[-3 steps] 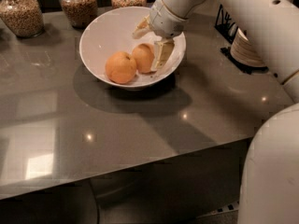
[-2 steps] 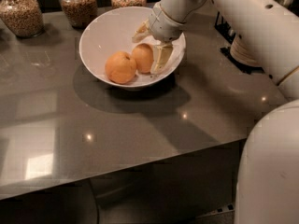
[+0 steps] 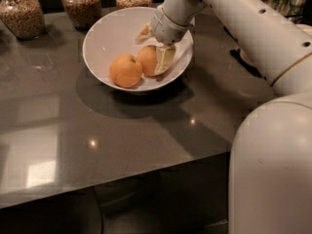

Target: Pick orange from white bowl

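Gripper [image 3: 155,50] inside white bowl [image 3: 105,35], fingers straddling orange [image 3: 148,60], not visibly clamped; fruit unlifted beside twin orange [image 3: 126,70]; grasp and lift outstanding.

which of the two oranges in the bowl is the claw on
The right orange, against the claw inside the white bowl. The left orange sits apart from the claw, untouched.

Three glass jars [image 3: 81,5] of grains at the grey countertop's [image 3: 73,130] back edge.
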Controlling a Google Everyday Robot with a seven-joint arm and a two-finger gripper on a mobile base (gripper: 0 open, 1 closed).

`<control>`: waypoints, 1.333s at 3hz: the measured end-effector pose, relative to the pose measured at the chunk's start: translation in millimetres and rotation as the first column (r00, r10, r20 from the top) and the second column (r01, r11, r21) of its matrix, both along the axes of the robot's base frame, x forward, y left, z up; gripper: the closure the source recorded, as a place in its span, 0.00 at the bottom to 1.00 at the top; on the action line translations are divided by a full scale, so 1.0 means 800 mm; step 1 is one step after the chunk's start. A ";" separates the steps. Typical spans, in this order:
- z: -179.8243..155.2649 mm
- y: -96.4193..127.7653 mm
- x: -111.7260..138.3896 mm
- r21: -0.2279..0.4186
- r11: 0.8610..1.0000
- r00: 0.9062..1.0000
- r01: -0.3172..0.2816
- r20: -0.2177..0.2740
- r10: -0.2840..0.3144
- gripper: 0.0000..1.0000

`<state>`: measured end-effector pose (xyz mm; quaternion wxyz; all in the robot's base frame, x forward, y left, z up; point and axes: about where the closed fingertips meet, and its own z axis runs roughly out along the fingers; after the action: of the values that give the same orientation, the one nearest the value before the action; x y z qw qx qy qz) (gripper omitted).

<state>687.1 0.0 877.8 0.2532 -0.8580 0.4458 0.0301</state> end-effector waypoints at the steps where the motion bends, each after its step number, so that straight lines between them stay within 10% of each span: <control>1: -0.012 0.005 0.013 -0.020 1.000 1.000 -0.015 0.003 0.015 0.34; 4: -0.002 -0.008 -0.009 -0.045 0.999 0.998 0.011 -0.060 -0.013 0.98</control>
<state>680.1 -6.7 876.6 0.2206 -0.8595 0.4590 0.0445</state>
